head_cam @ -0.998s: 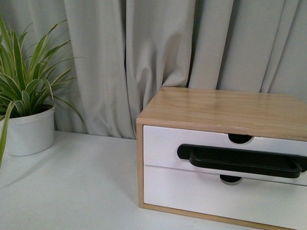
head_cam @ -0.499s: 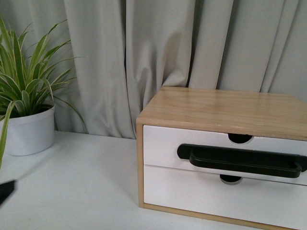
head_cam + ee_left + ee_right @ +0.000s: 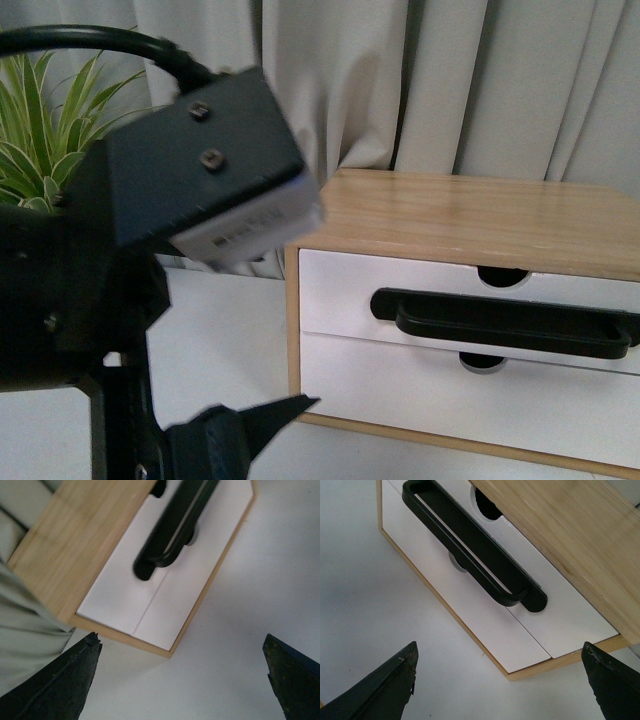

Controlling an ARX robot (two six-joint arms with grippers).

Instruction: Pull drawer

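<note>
My left arm looms close, both sets of fingers spread and empty.
In the front view my left arm [image 3: 130, 230] fills the 9 o'clock side. The drawer [image 3: 340, 295] sits closed at 3 o'clock in its wooden cabinet [image 3: 470, 215] on the white counter [image 3: 225, 340]. My left fingers [image 3: 60, 680] and right fingers [image 3: 380, 690] gape wide, clear of its black bar handle [image 3: 505, 325].

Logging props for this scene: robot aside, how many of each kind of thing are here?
Chest: 1
Drawers: 2, handled drawer and plain drawer
Bar handle: 1
Plant: 1
Total: 5
</note>
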